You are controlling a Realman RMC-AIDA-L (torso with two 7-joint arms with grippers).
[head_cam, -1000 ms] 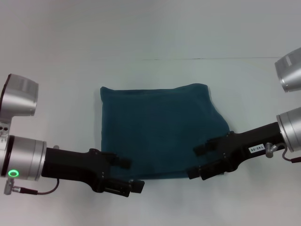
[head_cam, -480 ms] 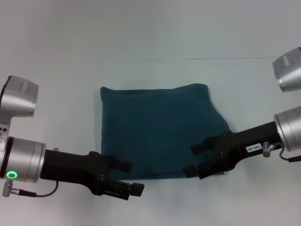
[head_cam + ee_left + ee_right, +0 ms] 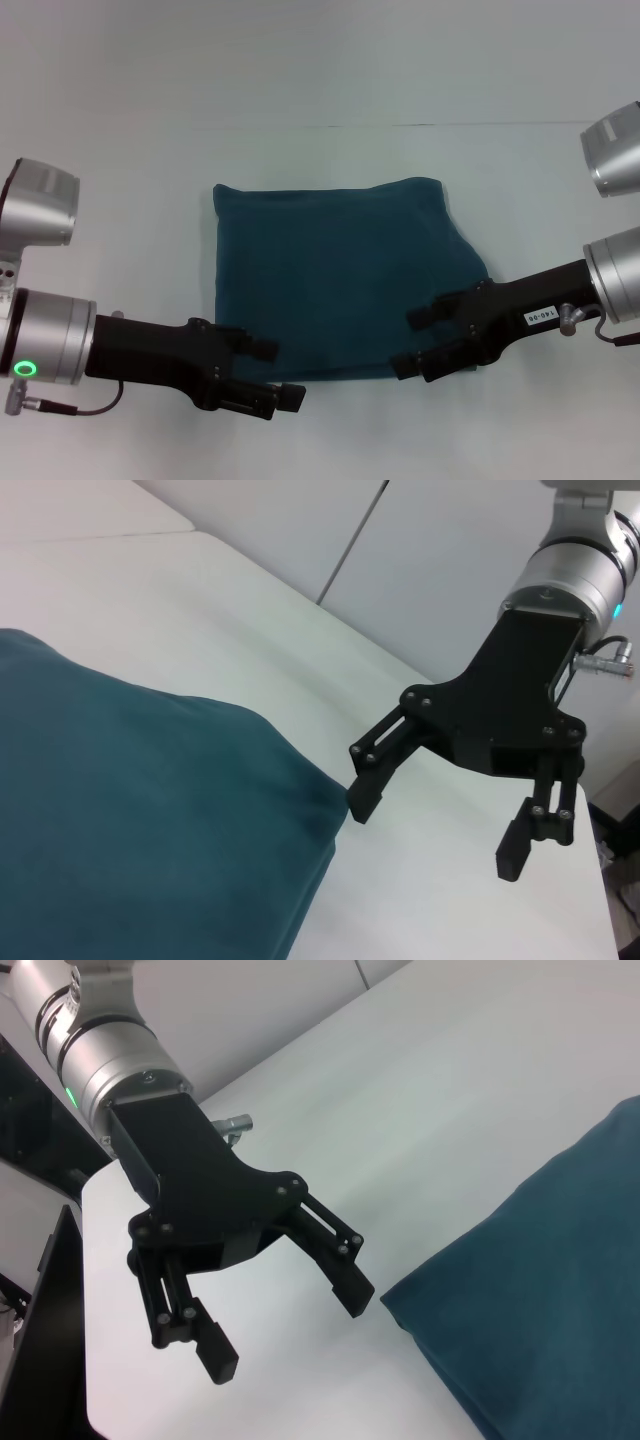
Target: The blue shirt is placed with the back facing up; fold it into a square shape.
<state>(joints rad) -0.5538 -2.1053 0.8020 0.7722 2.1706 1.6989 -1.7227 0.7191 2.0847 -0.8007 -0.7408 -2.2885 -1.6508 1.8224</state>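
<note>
The blue shirt [image 3: 340, 275] lies folded into a rough square, plain side up, in the middle of the white table [image 3: 120, 180]. My left gripper [image 3: 276, 372] is open and empty just off the shirt's near left corner. My right gripper [image 3: 412, 342] is open and empty at the near right corner, with one finger [image 3: 422, 318] at the cloth's edge. In the left wrist view the right gripper [image 3: 437, 830] stands open beside the shirt's corner [image 3: 130, 820]. In the right wrist view the left gripper [image 3: 287, 1328] is open, a little apart from the shirt's corner [image 3: 540, 1310].
Bare white tabletop surrounds the shirt on all sides. The table's far edge [image 3: 430, 125] meets a pale wall behind. A table corner [image 3: 600, 880] shows past the right gripper.
The right gripper has barely moved at the shirt's near edge. The left gripper has barely shifted. The shirt has not moved.
</note>
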